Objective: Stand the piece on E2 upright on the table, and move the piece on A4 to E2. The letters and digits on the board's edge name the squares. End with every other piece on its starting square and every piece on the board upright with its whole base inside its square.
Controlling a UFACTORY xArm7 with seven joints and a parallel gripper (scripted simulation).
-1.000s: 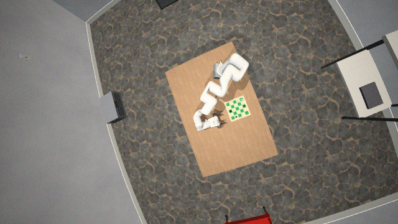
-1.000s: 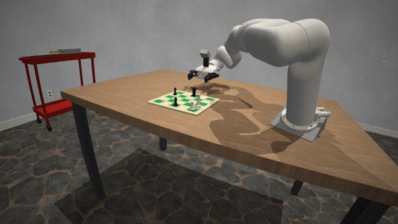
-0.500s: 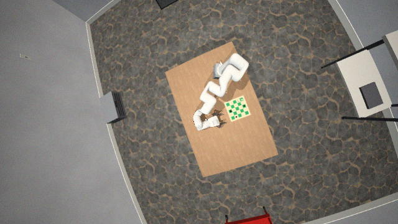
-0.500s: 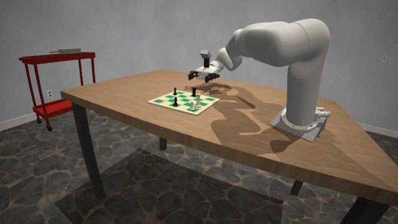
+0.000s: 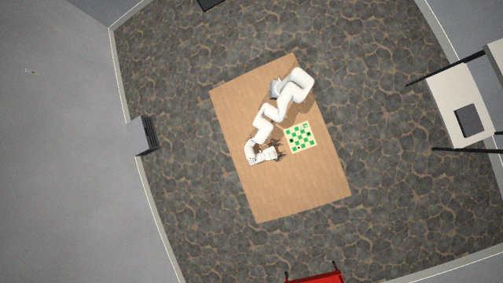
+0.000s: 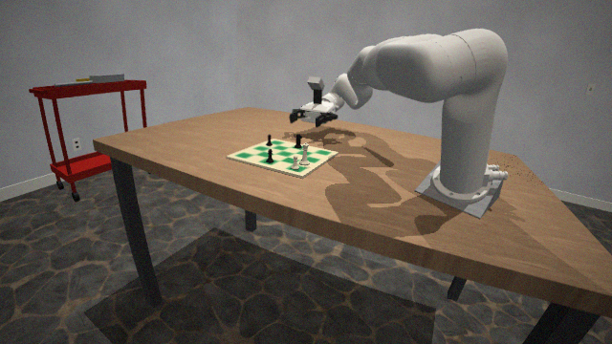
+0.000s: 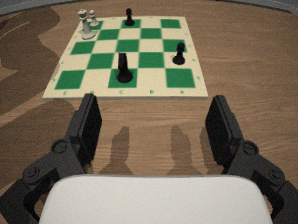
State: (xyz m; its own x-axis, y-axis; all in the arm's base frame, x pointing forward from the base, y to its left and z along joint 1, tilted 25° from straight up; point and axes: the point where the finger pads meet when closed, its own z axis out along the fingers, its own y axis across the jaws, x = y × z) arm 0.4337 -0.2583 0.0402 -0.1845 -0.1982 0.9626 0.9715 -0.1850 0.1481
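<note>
The green and cream chessboard [image 6: 283, 157] lies on the wooden table; it also shows in the top view [image 5: 300, 137] and the wrist view [image 7: 127, 56]. Three black pieces stand on it: one near my side [image 7: 123, 68], one to the right [image 7: 178, 52], one at the far edge [image 7: 129, 16]. Two white pieces [image 7: 87, 23] sit close together at the far left corner; in the side view they are a taller one [image 6: 305, 154] and a small one [image 6: 295, 163]. The square labels are small, but some can be read. My gripper [image 7: 154, 107] [image 6: 313, 118] is open and empty, above bare table just off the board's near edge.
The arm's base [image 6: 461, 188] is bolted to the table to the right of the board. A red cart [image 6: 88, 124] stands on the floor beyond the table's left end. A grey cabinet [image 5: 143, 135] and a white desk [image 5: 460, 106] stand by the walls.
</note>
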